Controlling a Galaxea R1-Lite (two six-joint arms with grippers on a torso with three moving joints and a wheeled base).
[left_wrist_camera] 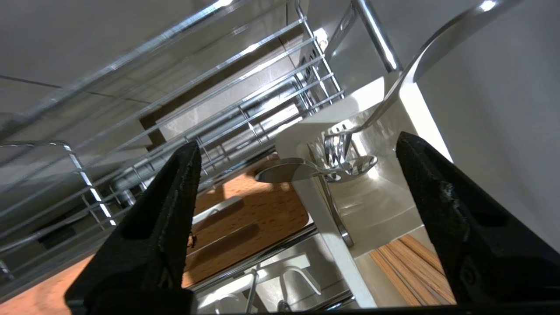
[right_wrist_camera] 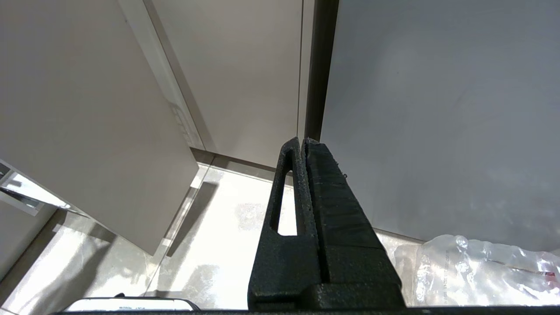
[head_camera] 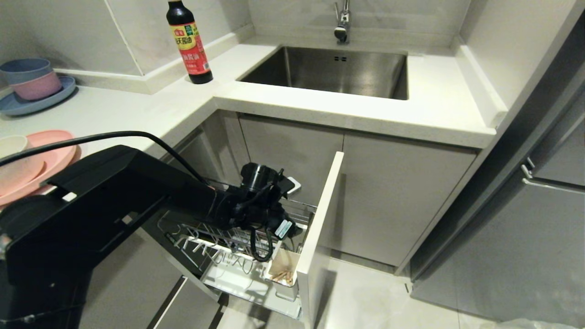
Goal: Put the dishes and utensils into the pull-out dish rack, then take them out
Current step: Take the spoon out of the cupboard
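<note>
The pull-out dish rack (head_camera: 196,237) stands drawn out below the counter. My left arm reaches down into it, and the left gripper (left_wrist_camera: 297,144) hangs open over the white utensil cup (left_wrist_camera: 385,205) with nothing between its fingers (left_wrist_camera: 170,210). The silver spoon (left_wrist_camera: 284,169) rests free in the cup, its handle lying over the rim. The wooden chopsticks (left_wrist_camera: 415,271) stand in the same cup (head_camera: 292,262). The pale-pink plate (head_camera: 41,160) and the cream bowl (head_camera: 11,146) sit on the counter at the left. My right gripper (right_wrist_camera: 304,142) is shut and parked low near the floor.
The grey cabinet front (head_camera: 320,219) juts out beside the rack. A slotted wooden strip (left_wrist_camera: 245,210) and white drip tray (head_camera: 237,278) lie under the wires. On the counter are a soy-sauce bottle (head_camera: 188,43), stacked bowls (head_camera: 29,80) and the sink (head_camera: 329,71). A plastic bag (right_wrist_camera: 481,267) lies on the floor.
</note>
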